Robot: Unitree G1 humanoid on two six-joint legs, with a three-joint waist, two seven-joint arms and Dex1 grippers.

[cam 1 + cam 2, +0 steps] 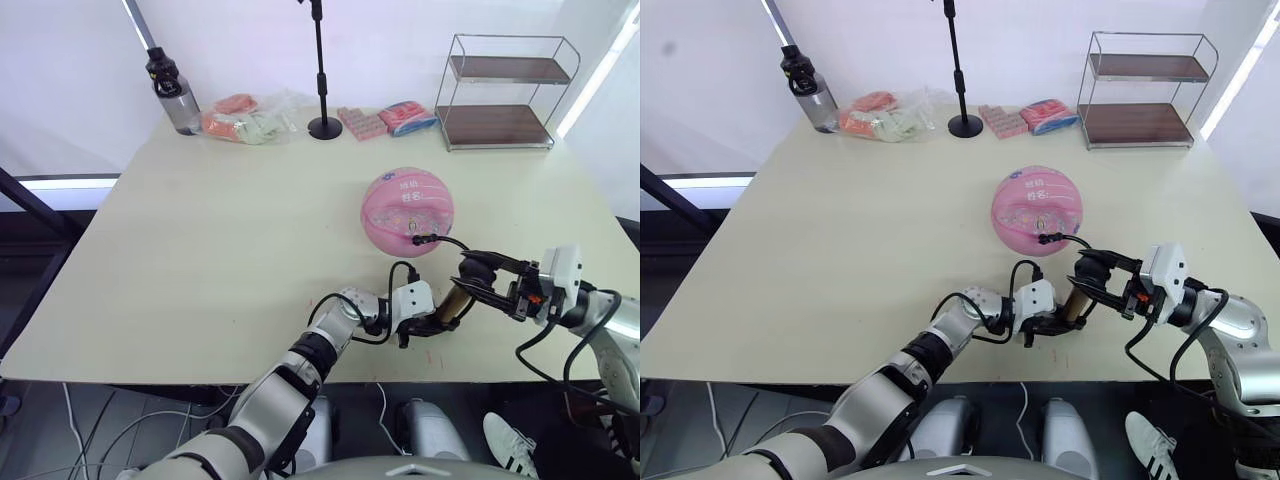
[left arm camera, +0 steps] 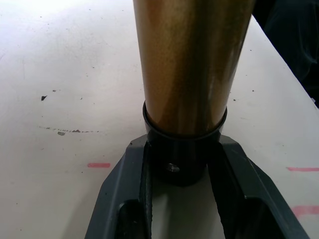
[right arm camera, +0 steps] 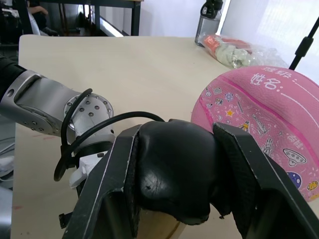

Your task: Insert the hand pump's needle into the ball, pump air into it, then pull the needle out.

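1. Tilted upright near the table's (image 1: 200, 260) front edge, just in front of the pink ball (image 1: 407, 211), the hand pump (image 1: 455, 303) is held at both ends.
2. The left gripper (image 1: 432, 322) is clamped on the pump's black lower end cap; the left wrist view shows a finger (image 2: 124, 199) pressed to each side of the cap, with the bronze barrel rising from it.
3. The right gripper (image 1: 480, 278) is closed around the black handle (image 3: 174, 172), its fingers (image 3: 244, 179) pressing both sides.
4. The thin black hose (image 1: 445, 240) arcs from the pump toward the ball, and the needle (image 1: 417, 239) appears to sit in the ball's near face, though the pin itself is too small to confirm.
5. Left of the ball the tabletop lies bare and wide.
6. Behind the ball, along the far edge, stand a black stand pole (image 1: 320, 70), a wire shelf (image 1: 505, 90), a bottle (image 1: 172, 92) and packets (image 1: 250, 118).
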